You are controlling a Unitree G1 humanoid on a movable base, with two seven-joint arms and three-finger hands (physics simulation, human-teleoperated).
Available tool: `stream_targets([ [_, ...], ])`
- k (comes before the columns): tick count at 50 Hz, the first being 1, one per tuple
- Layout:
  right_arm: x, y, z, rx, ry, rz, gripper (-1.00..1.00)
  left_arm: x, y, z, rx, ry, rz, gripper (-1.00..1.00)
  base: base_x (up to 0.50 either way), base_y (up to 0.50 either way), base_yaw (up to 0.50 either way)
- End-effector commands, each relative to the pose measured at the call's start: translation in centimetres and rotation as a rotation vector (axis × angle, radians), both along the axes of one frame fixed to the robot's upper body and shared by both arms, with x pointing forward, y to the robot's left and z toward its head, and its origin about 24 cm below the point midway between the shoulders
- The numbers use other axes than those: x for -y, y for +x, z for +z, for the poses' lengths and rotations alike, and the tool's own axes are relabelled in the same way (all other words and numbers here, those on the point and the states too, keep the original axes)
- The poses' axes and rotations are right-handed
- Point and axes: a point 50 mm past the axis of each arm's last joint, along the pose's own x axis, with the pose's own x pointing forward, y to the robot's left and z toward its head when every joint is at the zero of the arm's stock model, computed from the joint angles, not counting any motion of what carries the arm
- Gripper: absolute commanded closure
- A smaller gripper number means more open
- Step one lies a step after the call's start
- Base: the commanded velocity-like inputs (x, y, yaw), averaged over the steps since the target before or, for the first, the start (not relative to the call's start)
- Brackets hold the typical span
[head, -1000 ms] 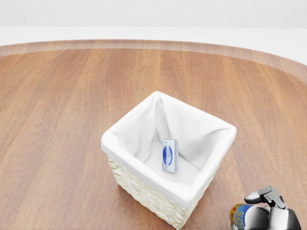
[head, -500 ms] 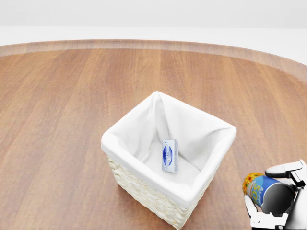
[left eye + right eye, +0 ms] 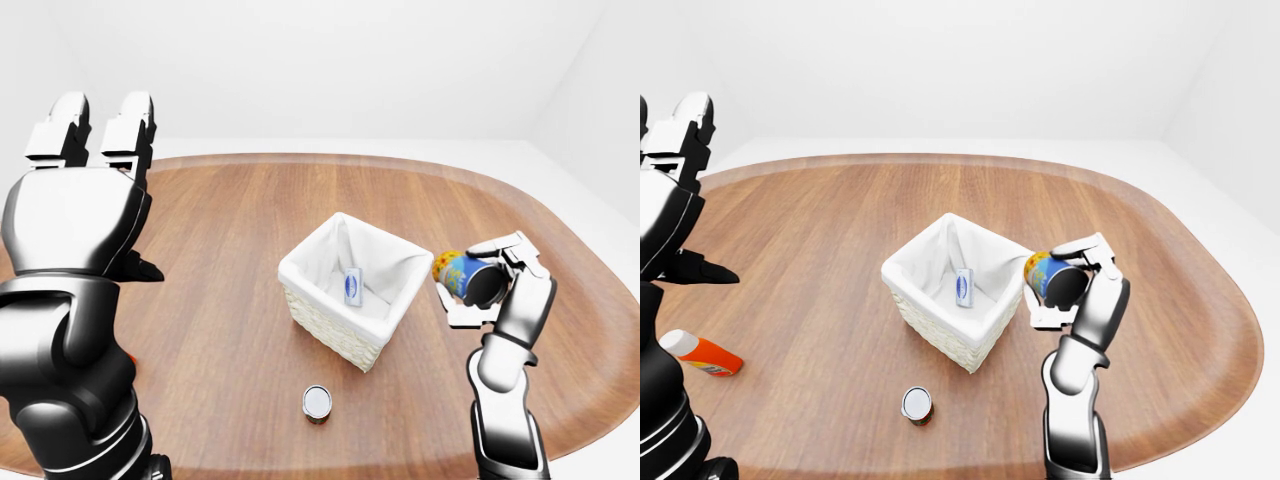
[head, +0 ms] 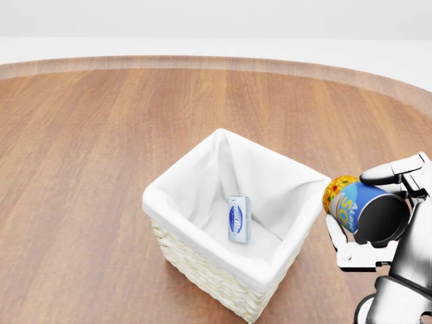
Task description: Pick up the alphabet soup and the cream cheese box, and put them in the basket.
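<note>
The alphabet soup [image 4: 356, 209] can shows pale letters on its blue label, roughly "ALPH" over "SO"; the cream cheese box [image 4: 239, 219] print is too small to read.

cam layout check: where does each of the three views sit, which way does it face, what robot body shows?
Head view: on the head, looking down at the basket; only the right hand with the alphabet soup shows.
Left-eye view: head-mounted, wider over the table; left hand looms large.
Right-eye view: its twin, adding an orange bottle.
All share the cream cheese box.
</note>
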Motion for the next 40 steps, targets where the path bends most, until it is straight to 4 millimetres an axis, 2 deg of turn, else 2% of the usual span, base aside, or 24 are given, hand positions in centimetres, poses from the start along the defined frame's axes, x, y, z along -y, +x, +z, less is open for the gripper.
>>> stream_targets([
  [1, -1.9, 0.3, 4.7, 0.191, -0.078, 0.090, 1.00, 0.0, 0.1, -0.2, -0.012, -0.007, -0.004, -1.00, 0.00, 0.00, 0.00],
  [8, -2.5, 0.6, 6.6, 0.257, -0.111, 0.147, 1.00, 0.0, 0.0, -0.1, -0.003, -0.003, -0.001, -1.00, 0.00, 0.00, 0.00],
  [16, -3.7, 1.8, 7.3, 0.259, -0.150, 0.208, 1.00, 0.0, -0.1, 0.1, 0.005, 0.003, 0.003, -1.00, 0.00, 0.00, 0.00],
  [23, -5.3, 2.8, 8.7, 0.283, -0.211, 0.280, 1.00, 0.1, -0.2, 0.3, 0.017, 0.010, 0.007, -1.00, 0.00, 0.00, 0.00],
  [26, -5.8, 3.3, 8.8, 0.274, -0.230, 0.295, 1.00, 0.1, -0.2, 0.3, 0.017, 0.009, 0.006, -1.00, 0.00, 0.00, 0.00],
  [31, -7.3, 5.3, 8.0, 0.202, -0.259, 0.338, 1.00, 0.0, -0.1, 0.2, 0.012, 0.006, 0.006, -1.00, 0.00, 0.00, 0.00],
  [33, -7.6, 5.6, 8.2, 0.202, -0.259, 0.346, 1.00, 0.0, 0.0, 0.2, 0.009, 0.005, 0.004, -1.00, 0.00, 0.00, 0.00],
  [34, -7.7, 5.8, 8.2, 0.201, -0.258, 0.349, 0.94, 0.0, 0.0, 0.1, 0.005, 0.002, 0.002, -1.00, 0.00, 0.00, 0.00],
  [35, -8.1, 6.0, 8.1, 0.191, -0.268, 0.362, 1.00, -0.1, 0.1, -0.1, -0.007, -0.006, -0.002, -1.00, 0.00, 0.00, 0.00],
  [40, -9.1, 6.7, 8.0, 0.158, -0.301, 0.397, 1.00, -0.1, 0.1, 0.0, -0.002, -0.003, -0.003, -1.00, 0.00, 0.00, 0.00],
])
